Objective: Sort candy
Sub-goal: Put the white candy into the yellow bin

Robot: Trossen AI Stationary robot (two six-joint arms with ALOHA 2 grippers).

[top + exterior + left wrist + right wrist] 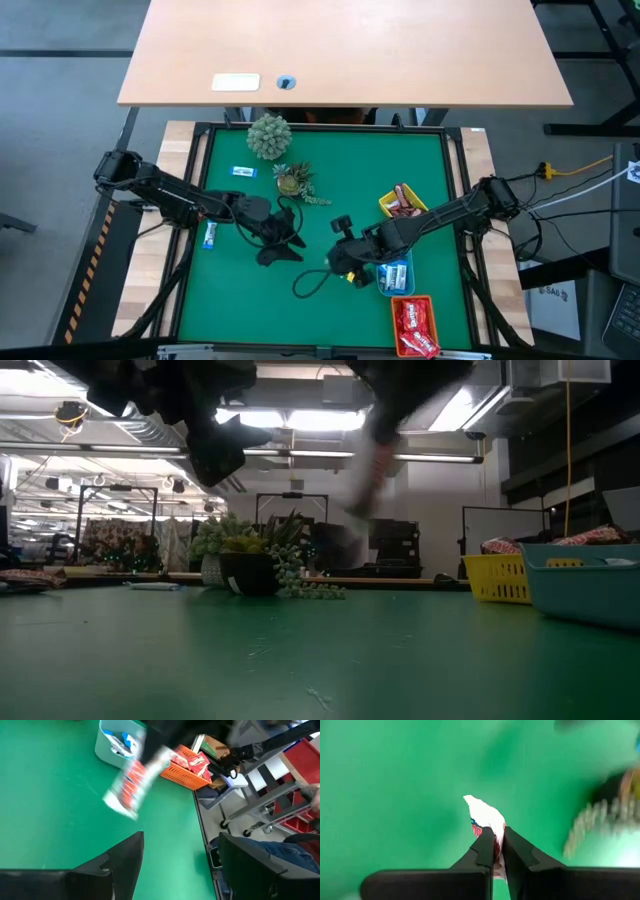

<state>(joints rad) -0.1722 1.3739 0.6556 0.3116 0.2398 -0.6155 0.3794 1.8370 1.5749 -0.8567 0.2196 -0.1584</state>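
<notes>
My right gripper (495, 842) is shut on a shiny white candy packet (132, 782) with red print, which hangs blurred above the green mat (330, 300) in the low view (375, 470). My left gripper (182, 865) stands open just left of it over the mat's middle (285, 240), nothing between its fingers. Two blue-and-white candies (243, 172) (209, 236) lie flat on the mat at the left. Red packets fill the orange tray (413, 325), blue-and-white ones the blue tray (393, 275), and reddish bars the yellow tray (400, 203). My right gripper pinches one end of the white packet (490, 827) between its two fingers. The fingers slant downward from the table's right side. The packet's white crimped end (479, 807) sticks out past the fingertips. The packet hangs tilted and clear of the mat.
Two small green plants (269, 135) (293, 180) stand at the mat's far middle. The three trays line the right side, from middle to near corner. A black cable (310, 285) loops above the mat at each gripper. A wooden table (340, 50) lies beyond the far edge.
</notes>
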